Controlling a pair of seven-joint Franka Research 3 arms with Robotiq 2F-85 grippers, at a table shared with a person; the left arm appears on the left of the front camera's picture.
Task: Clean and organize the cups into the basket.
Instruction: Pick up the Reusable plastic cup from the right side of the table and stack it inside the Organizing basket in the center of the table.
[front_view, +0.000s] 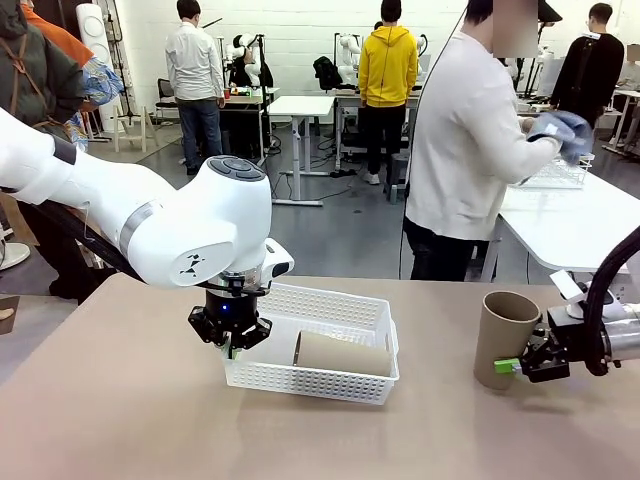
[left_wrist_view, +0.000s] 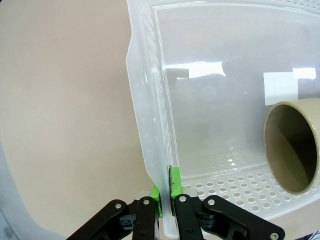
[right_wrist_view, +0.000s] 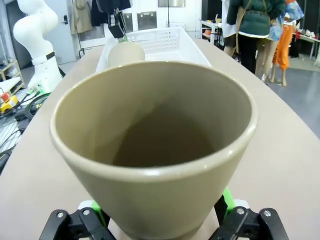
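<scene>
One basket (front_view: 320, 381) on tan table (front_view: 120, 410); grey-floored lab (front_view: 340, 235) beyond.

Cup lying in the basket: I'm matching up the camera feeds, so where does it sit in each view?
Front view: lying cup at picture centre, on its side inside the basket.
Left wrist view: lying cup at the right edge, mouth toward the camera.
Right wrist view: lying cup top, left of centre, behind the standing cup.
Shared landmark: the basket, its wall pinched by the left claw.
</scene>
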